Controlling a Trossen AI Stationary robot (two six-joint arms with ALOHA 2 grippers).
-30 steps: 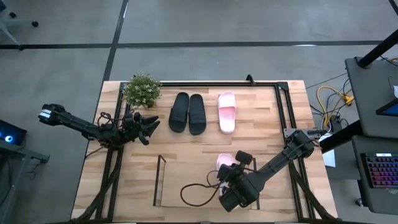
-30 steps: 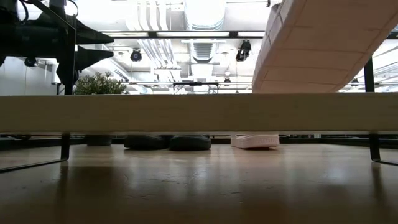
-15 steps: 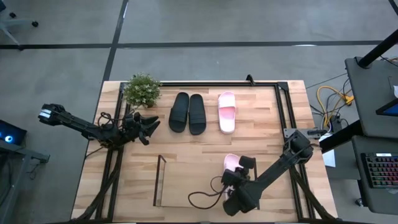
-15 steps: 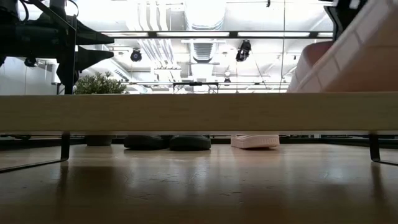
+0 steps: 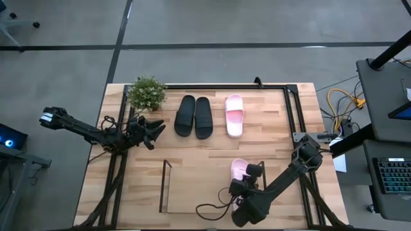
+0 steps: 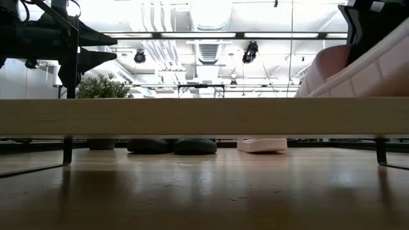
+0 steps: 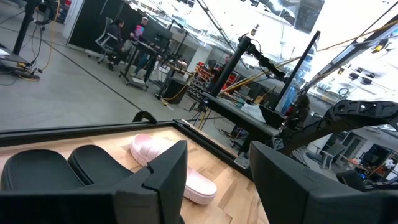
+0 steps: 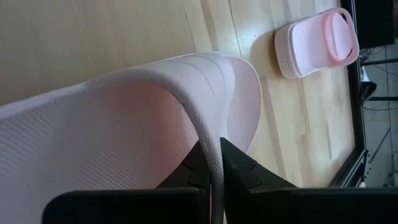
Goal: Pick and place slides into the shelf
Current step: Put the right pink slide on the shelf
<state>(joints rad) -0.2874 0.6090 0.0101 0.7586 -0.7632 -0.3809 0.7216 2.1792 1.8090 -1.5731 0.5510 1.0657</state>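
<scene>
Two slides are black and two are pale pink. The held pink slide has a bumpy woven pattern. The desk is light wood.

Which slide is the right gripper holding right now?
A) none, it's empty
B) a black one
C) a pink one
C: the right gripper is shut on the strap of a pink slide over the shelf; both black slides lie untouched by the plant.
</scene>
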